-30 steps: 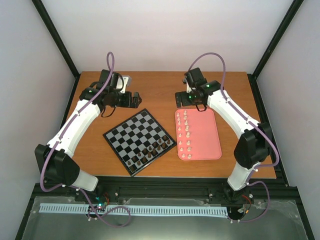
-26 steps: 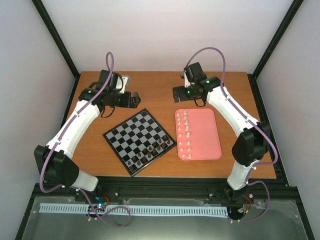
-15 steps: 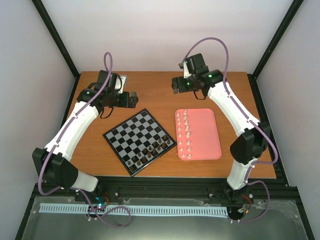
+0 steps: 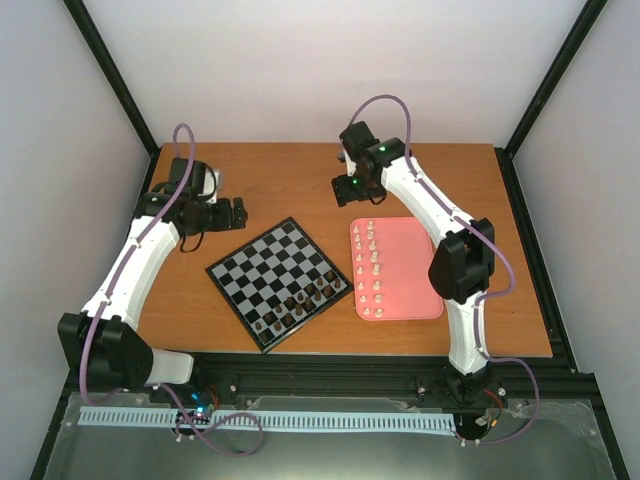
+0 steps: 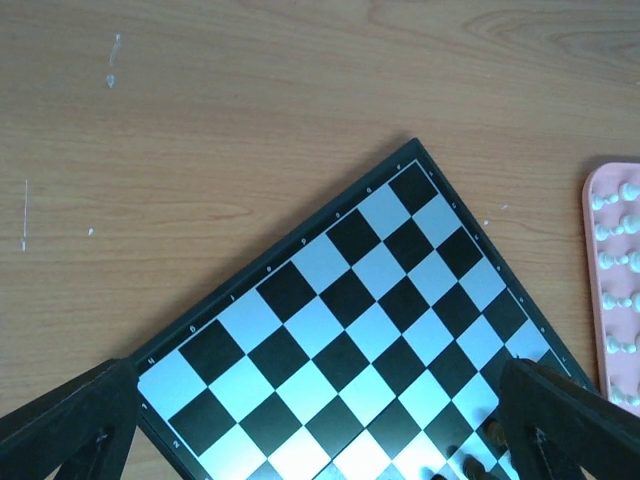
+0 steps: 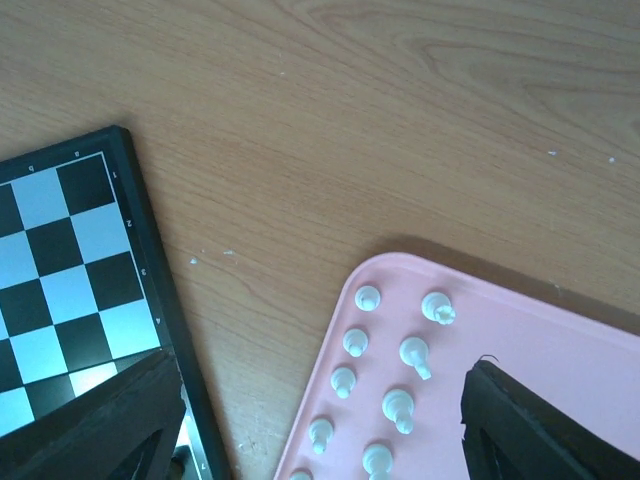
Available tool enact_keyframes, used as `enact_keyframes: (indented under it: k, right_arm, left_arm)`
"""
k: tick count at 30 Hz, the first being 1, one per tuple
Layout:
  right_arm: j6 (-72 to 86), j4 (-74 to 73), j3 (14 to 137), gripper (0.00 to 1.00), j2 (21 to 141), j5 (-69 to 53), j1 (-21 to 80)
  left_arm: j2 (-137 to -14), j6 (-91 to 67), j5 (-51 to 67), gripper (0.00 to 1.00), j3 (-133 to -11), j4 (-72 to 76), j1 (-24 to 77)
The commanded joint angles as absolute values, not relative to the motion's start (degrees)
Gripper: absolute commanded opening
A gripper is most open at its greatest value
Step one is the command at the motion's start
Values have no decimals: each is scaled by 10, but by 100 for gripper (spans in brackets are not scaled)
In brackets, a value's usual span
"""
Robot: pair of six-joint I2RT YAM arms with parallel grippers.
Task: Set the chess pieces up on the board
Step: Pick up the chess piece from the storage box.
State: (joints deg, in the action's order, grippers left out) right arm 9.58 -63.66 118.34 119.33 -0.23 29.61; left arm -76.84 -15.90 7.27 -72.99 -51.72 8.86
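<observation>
Overhead view with two wrist views. The board [image 4: 280, 283] lies turned corner-on at the middle of the table [image 4: 300, 170], with a pink tray [image 4: 412, 270] just to its right and apart from it. The white pieces [image 4: 372, 262] stand in two columns along the left side of the tray; none is on the board. Dark pieces [image 4: 300, 303] fill the two rows along the board's near-right edge.

The left gripper [image 4: 238, 213] hovers above the table just off the board's far-left edge. In the left wrist view its fingers [image 5: 60, 430] sit at the two lower corners of the picture, spread wide, with nothing between them but the board [image 5: 340, 330] below. The tray [image 5: 592, 250] and some white pieces [image 5: 618, 230] show at the right margin, and a few dark pieces [image 5: 490, 432] beside the right finger.

The right gripper [image 4: 346, 190] hovers over bare table just beyond the far-left corner of the tray. In the right wrist view its fingers [image 6: 110, 420] also stand apart and hold nothing. Below them lie the board's far corner [image 6: 70, 260] on the left, the tray [image 6: 540, 370] on the right, and a strip of table between. The farthest white pieces [image 6: 400, 352] stand upright in their two columns, touched by neither finger.
</observation>
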Motion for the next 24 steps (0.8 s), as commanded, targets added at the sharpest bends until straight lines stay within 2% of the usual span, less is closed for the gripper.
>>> enact_keyframes:
  k: [1, 4, 9, 16, 24]
  right_arm:
    - [85, -678, 1205, 76, 1197, 25, 298]
    - [80, -672, 1152, 74, 1180, 53, 292]
    - [90, -632, 1070, 57, 1160, -3, 253]
    - [77, -639, 1076, 53, 1194, -11, 238]
    - [62, -663, 1145, 44, 1269, -25, 228]
  left_arm:
    - [-757, -170, 83, 100, -735, -539, 85]
    - [-767, -175, 89, 100, -740, -534, 84]
    - [-804, -173, 103, 100, -776, -538, 83]
    - [-829, -159, 94, 100, -801, -542, 83]
    - [-847, -159, 99, 100, -806, -536, 83]
